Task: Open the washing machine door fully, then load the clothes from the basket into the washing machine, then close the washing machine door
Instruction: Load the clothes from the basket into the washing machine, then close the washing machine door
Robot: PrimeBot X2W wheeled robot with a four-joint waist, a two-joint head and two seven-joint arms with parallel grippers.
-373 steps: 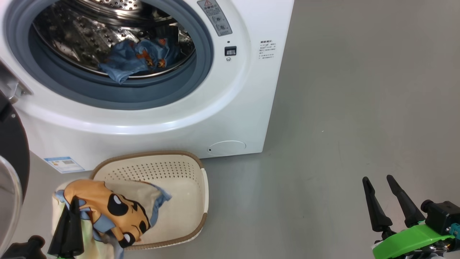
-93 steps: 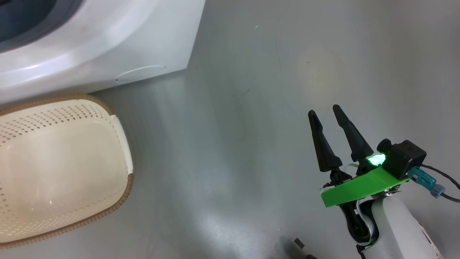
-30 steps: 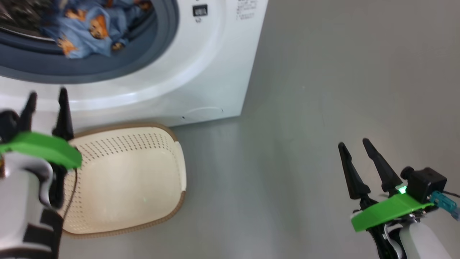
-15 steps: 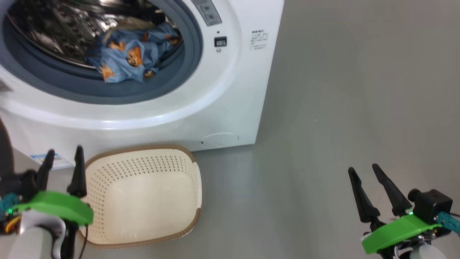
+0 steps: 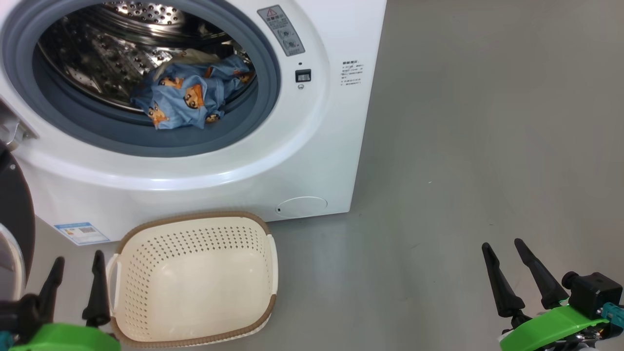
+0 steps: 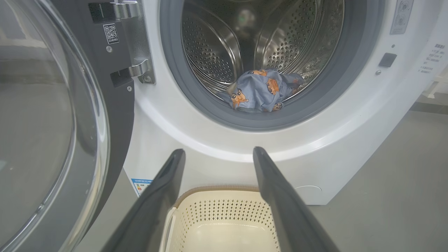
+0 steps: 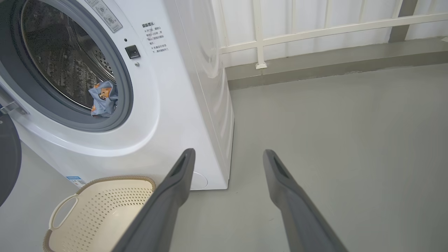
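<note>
Both sets of jaws stand wide apart, holding nothing, dark fingers (image 5: 97,287) pointing ahead over the grey floor (image 5: 463,146). Just right of the left jaws sits the cream perforated plastic basket (image 5: 190,239), mouth up, long axis across the machine's front. Beyond it, the white front-loading washing machine (image 5: 312,146) holds the blue cartoon-print clothes (image 5: 183,102). Its round black-rimmed glass door (image 6: 52,122) hangs open, left of the left jaws.

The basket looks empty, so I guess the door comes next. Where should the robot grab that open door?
Probably the black rim of the washing machine door, well away from the hinge, reached by the left gripper, whose open jaws are nearest. The bulging glass offers no hold.
</note>
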